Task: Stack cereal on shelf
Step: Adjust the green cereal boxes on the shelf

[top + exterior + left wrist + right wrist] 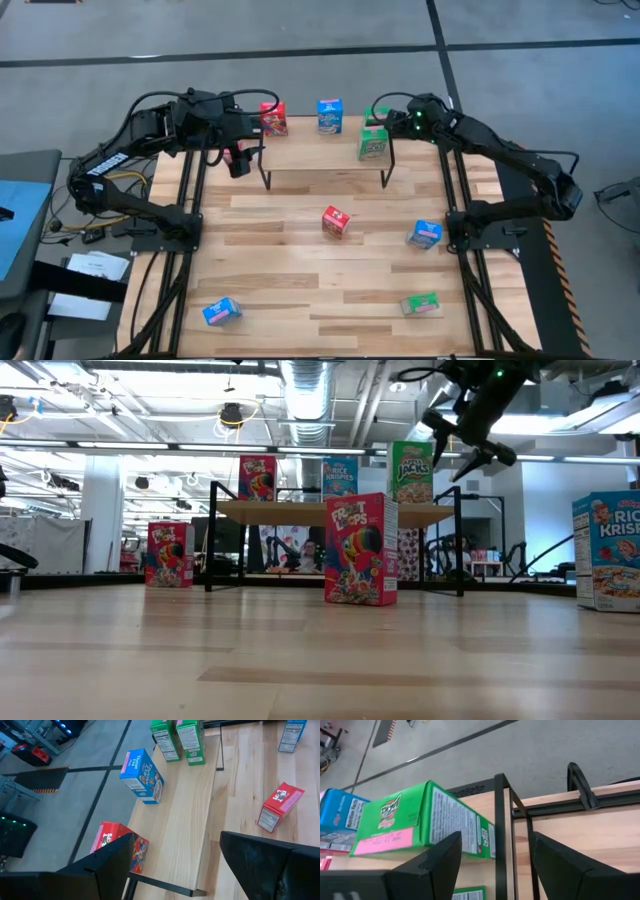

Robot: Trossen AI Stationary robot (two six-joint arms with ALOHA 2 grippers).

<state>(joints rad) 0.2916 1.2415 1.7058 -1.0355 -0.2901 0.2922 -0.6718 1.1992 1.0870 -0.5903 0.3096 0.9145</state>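
A blue box (221, 312) lies nearest. On the shelf (320, 153) stand four boxes. Both grippers, left (240, 160) and right (378, 117), hover spread, holding nothing.

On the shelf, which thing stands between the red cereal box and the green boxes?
A blue cereal box stands upright on the shelf, between the red box and the green boxes. The high view shows it, and the low view too.

An open industrial lab or workshop hall. Exposed silver ducting (305, 390) and strip lights (130, 448) run overhead, with white pillars (102, 510) behind. Grey concrete floor (300, 40) with dark tape lines surrounds the desk (300, 290).
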